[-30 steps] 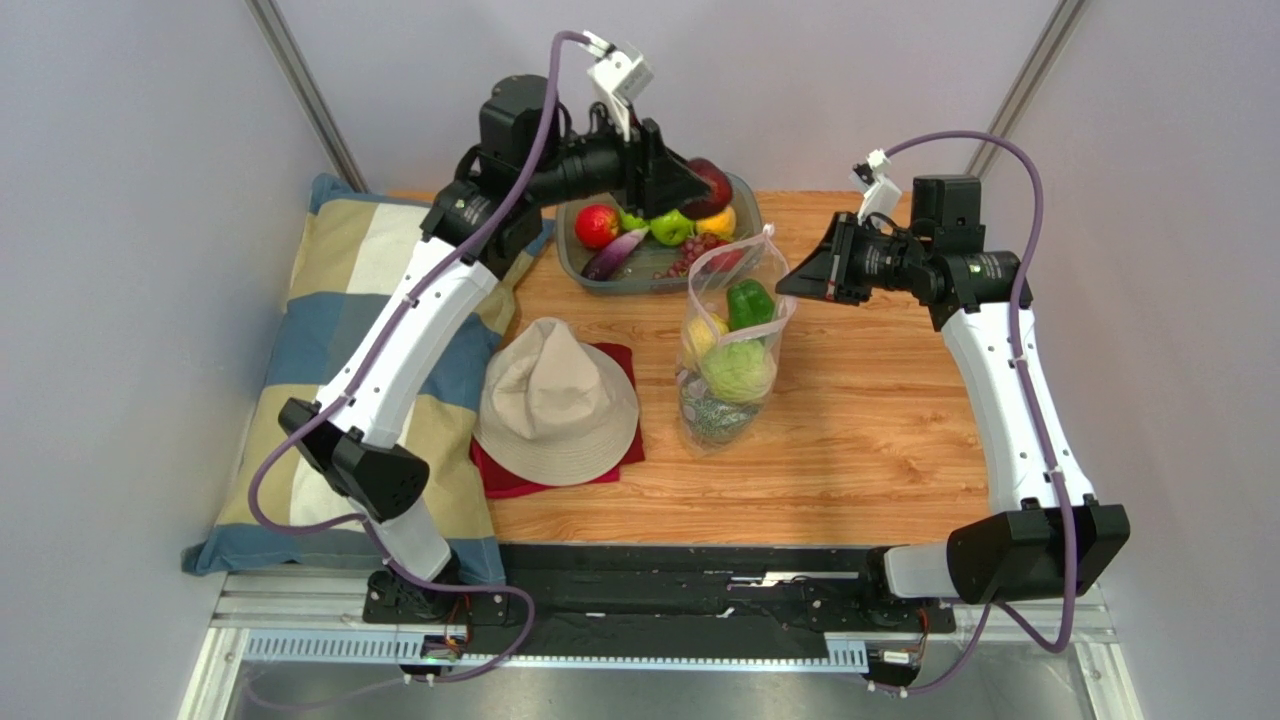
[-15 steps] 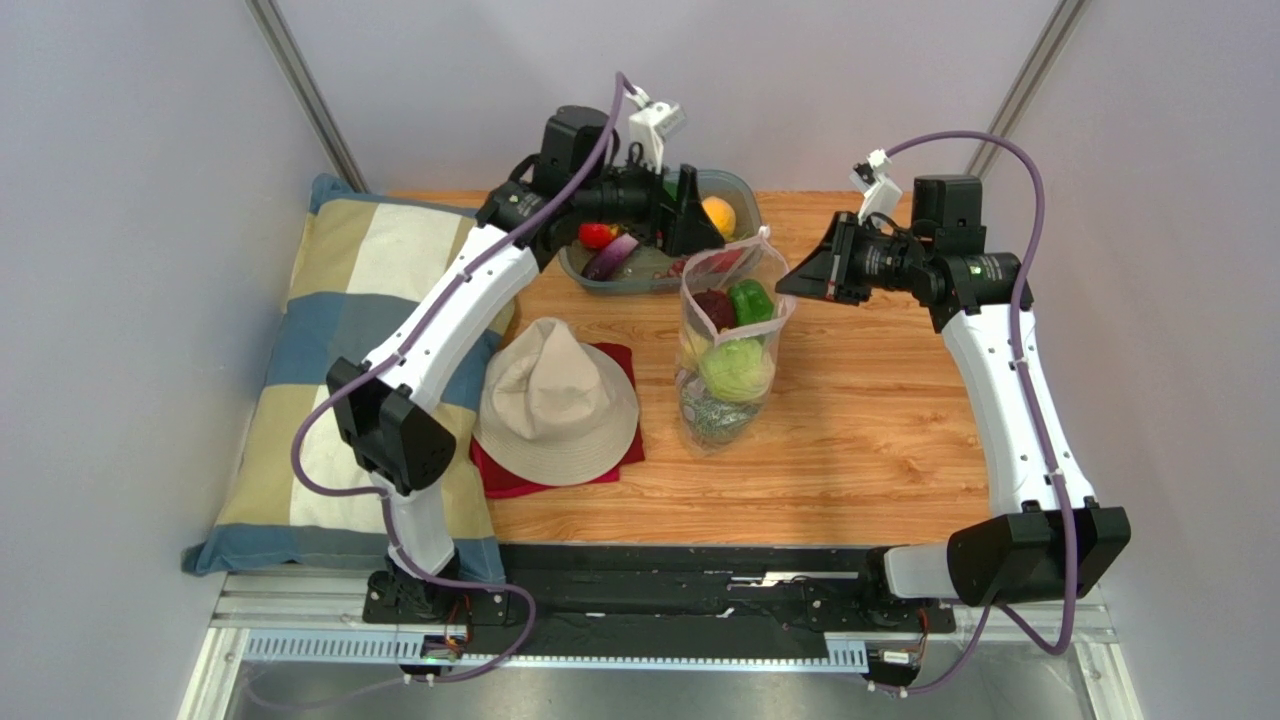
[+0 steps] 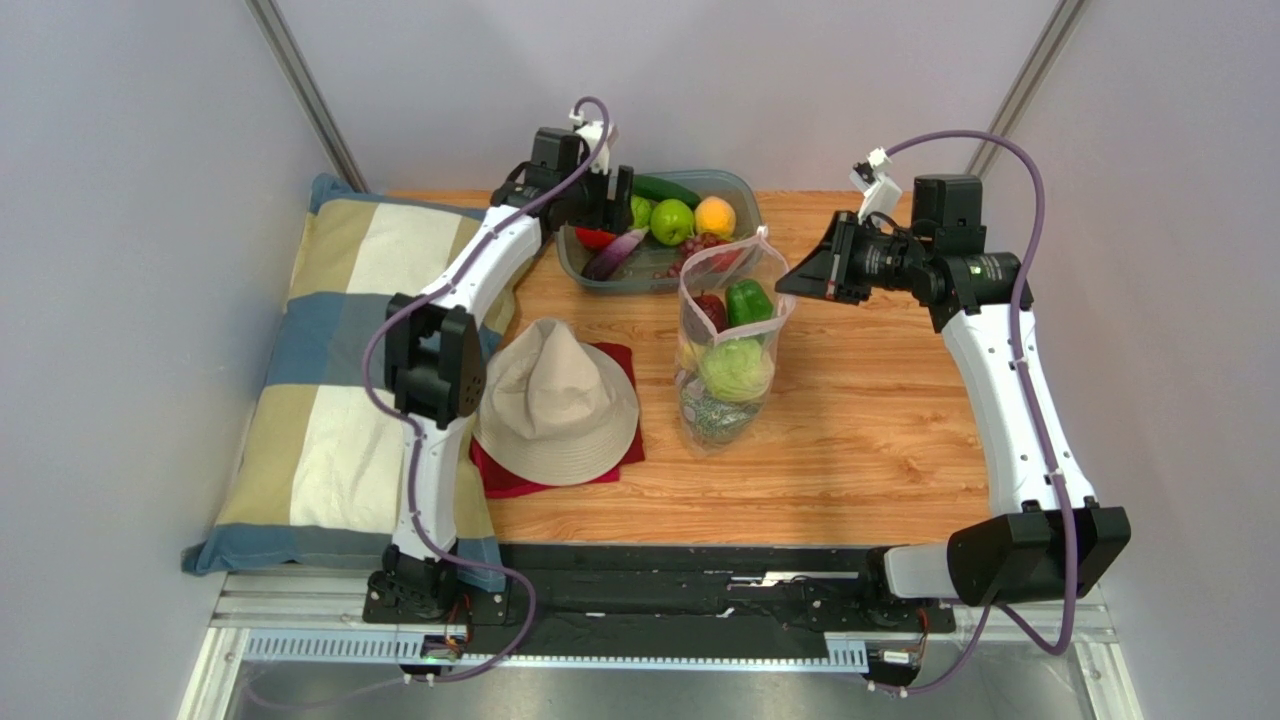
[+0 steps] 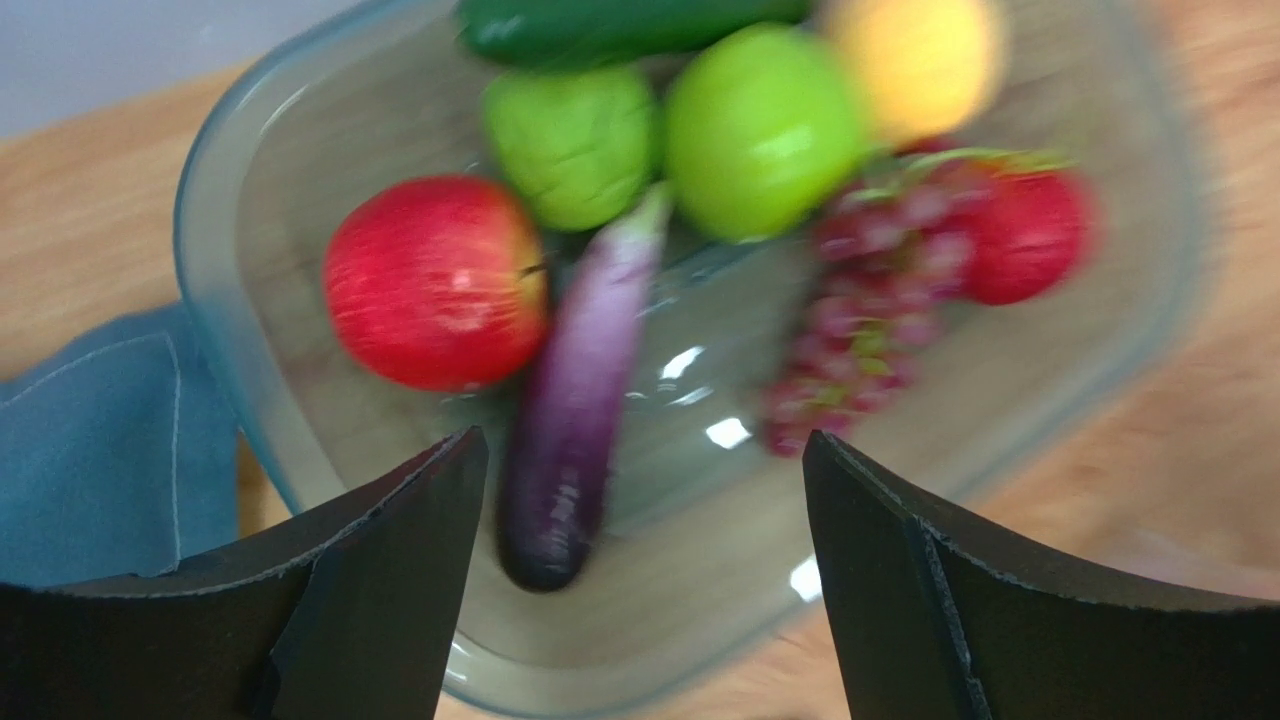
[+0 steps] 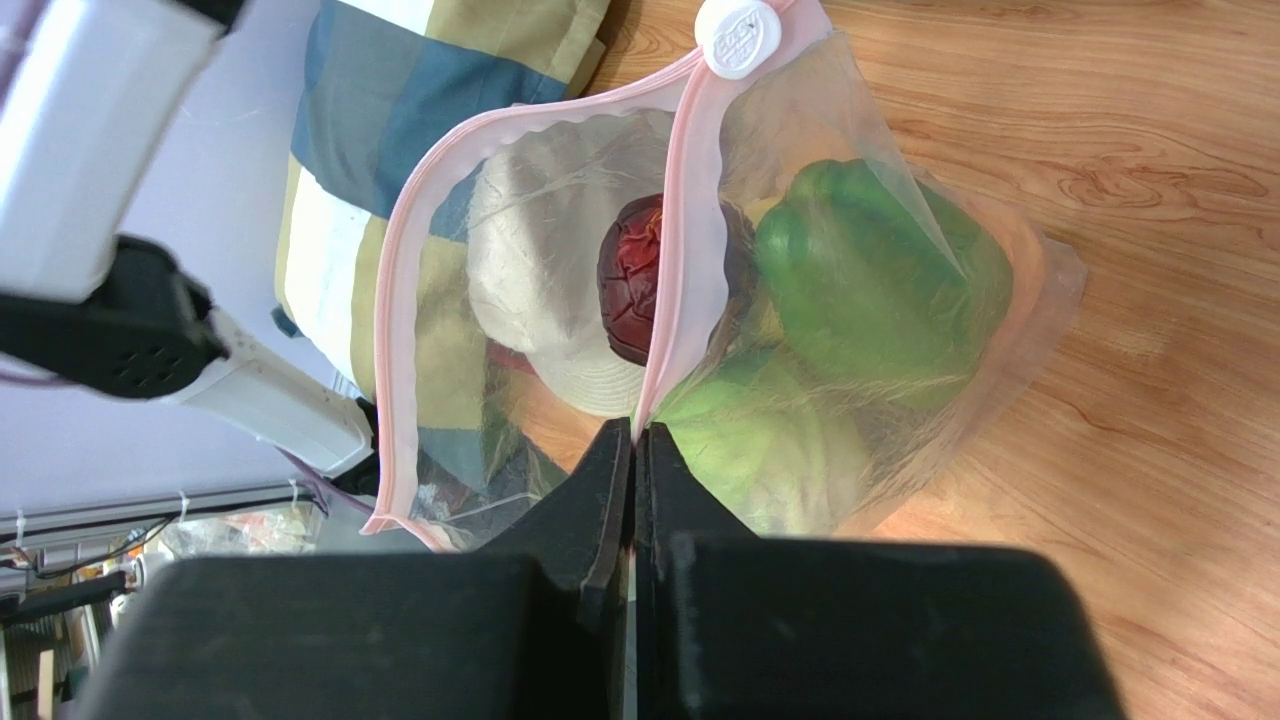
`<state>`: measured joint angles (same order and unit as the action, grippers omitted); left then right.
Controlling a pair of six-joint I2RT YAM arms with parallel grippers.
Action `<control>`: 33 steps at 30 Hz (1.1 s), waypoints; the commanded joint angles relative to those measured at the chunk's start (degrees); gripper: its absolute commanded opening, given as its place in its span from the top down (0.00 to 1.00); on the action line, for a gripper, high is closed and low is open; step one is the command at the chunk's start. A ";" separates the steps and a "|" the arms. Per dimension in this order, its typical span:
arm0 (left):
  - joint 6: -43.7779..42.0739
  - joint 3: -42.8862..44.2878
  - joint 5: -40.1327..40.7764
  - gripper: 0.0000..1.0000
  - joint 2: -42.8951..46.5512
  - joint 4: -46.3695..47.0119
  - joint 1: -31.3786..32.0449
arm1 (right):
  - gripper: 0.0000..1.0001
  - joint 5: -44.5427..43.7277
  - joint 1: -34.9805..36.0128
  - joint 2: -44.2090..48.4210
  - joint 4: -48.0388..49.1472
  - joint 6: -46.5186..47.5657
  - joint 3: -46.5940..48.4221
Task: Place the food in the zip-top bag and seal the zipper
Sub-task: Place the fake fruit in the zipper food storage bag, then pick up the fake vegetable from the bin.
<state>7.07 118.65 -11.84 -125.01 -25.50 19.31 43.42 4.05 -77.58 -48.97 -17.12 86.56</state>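
1. Since one second ago, the left arm has swung back from above the zip-top bag (image 3: 718, 408) to the bowl (image 4: 721, 525). A dark red fruit (image 5: 631, 275) now lies inside the bag.
2. Left gripper (image 4: 643, 447): fingers apart, holding nothing, hovering over the bowl. The eggplant (image 4: 579, 420) lies just below the gap, with the red apple (image 4: 436, 281) beside it.
3. Right gripper (image 5: 633, 450): clamped on the zipper (image 5: 394, 285), holding the bag mouth open.
4. The bag stands upright on the table (image 3: 872, 420), just in front of the bowl. It also holds the green pepper (image 5: 879, 270).
5. I judge the loading step to be in progress. Several pieces of food remain in the bowl, and sealing is not yet due.
6. Next move, as I judge it: lower the left gripper, straddle one piece across its narrow width, and close. Keep the right gripper clamped so the mouth stays open.
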 commanded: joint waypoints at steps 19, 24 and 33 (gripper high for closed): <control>-12.43 3.69 -7.05 0.23 -7.88 -0.07 -1.91 | 1.00 0.35 0.25 -0.73 1.25 1.92 2.21; -12.79 9.13 -5.75 0.26 -12.79 -6.93 -1.64 | 1.00 0.70 0.25 -1.08 1.16 2.09 2.47; -14.63 13.01 -2.32 0.28 -17.19 -10.27 -0.94 | 1.00 0.97 0.25 -1.17 0.81 1.92 2.91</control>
<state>-5.23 129.84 -15.46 -140.64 -33.21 17.65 43.48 4.05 -78.78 -49.04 -16.19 86.76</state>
